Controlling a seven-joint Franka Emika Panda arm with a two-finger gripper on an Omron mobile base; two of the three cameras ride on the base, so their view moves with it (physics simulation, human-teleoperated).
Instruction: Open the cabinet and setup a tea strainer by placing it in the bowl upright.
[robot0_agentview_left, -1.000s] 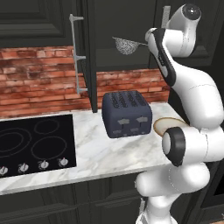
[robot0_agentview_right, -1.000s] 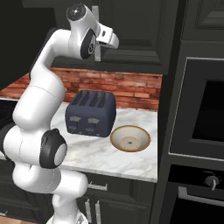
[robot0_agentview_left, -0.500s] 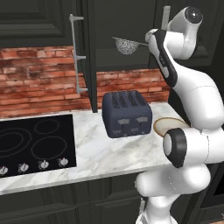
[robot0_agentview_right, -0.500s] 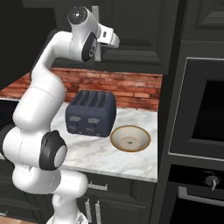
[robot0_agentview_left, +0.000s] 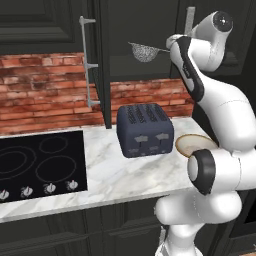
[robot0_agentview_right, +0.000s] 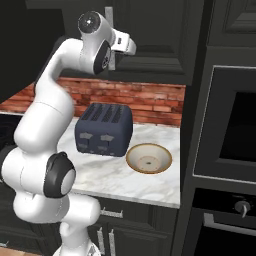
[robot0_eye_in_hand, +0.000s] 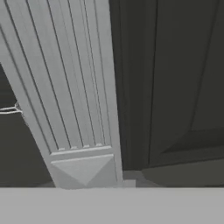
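Silver bar handle (robot0_eye_in_hand: 74, 96) of the right cabinet (robot0_agentview_right: 155, 40) door sits huge and close in the hand view, with the dark door panel right behind it. The gripper (robot0_agentview_right: 111, 52) is right up at that bar in the right base view, but the fingers are hidden, so I can't tell if they're clamped on it or just narrow beside it. That right door looks shut.

The left door (robot0_agentview_left: 102, 65) is swung out, edge-on to the left base camera, with its own bar handle (robot0_agentview_left: 87, 65) sticking out. Inside, the strainer (robot0_agentview_left: 144, 52) sits on the shelf, mesh basket to the left, thin handle pointing right toward the arm.

Down on the marble counter (robot0_agentview_left: 115, 175) there's a dark blue 4-slot toaster (robot0_agentview_left: 145, 131). The bowl (robot0_agentview_right: 149, 158) is just beside it on the oven (robot0_agentview_right: 235, 130) side. The black stove (robot0_agentview_left: 40, 160) is on the toaster's other side, brick wall (robot0_agentview_left: 45, 90) behind.
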